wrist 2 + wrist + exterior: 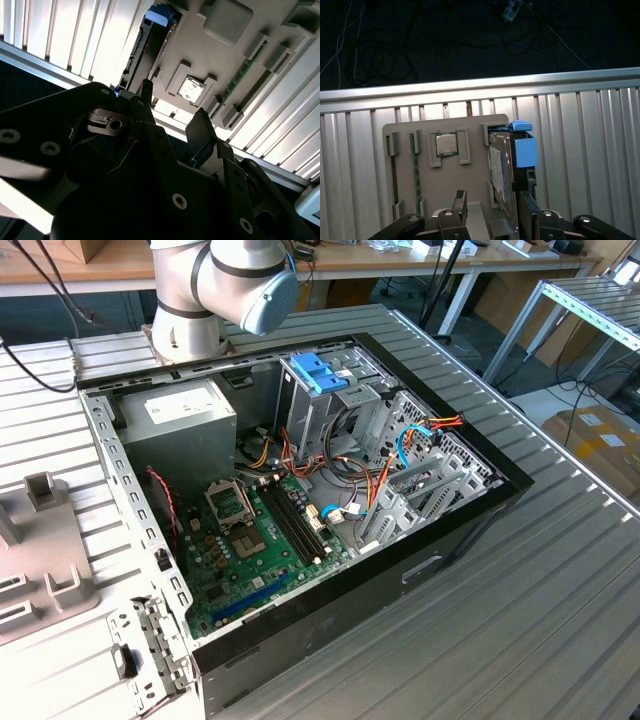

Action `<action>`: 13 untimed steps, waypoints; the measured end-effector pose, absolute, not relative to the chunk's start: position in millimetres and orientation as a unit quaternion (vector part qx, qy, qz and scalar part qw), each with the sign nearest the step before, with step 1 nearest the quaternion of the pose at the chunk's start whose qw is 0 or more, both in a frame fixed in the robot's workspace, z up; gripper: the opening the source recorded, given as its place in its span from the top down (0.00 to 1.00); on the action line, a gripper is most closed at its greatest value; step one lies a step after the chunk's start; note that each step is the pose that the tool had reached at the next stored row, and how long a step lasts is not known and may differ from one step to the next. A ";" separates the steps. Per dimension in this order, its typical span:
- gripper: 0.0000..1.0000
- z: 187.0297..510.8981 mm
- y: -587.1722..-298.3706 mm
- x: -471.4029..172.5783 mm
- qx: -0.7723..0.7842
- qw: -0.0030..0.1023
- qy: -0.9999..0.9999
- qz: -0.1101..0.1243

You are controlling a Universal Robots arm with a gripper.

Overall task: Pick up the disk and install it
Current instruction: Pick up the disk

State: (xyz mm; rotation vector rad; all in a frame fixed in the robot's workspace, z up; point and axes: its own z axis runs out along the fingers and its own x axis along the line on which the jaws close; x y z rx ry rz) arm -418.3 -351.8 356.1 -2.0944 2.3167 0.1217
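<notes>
Spread fingers [460, 206] sat closest in the first wrist view, pinching nothing. Past them the disk [499, 167] stood on edge in a grey tray [450, 175], beside a processor chip [446, 144]. In the second wrist view the fingers [152, 125] gaped likewise. The exterior view added an open computer case [400, 580] mid-frame on the ribbed desk [520, 630], the arm [225, 285] at upper left.

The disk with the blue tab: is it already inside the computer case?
No, in the first wrist view the disk stands on edge in a grey tray, beside a chip.
</notes>
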 end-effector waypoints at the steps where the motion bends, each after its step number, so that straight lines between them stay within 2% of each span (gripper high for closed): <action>1: 0.46 356.0 -351.2 -418.3 -0.670 0.008 0.741 0.039; 13: 0.46 353.1 -343.0 -420.1 -0.671 0.008 0.740 0.039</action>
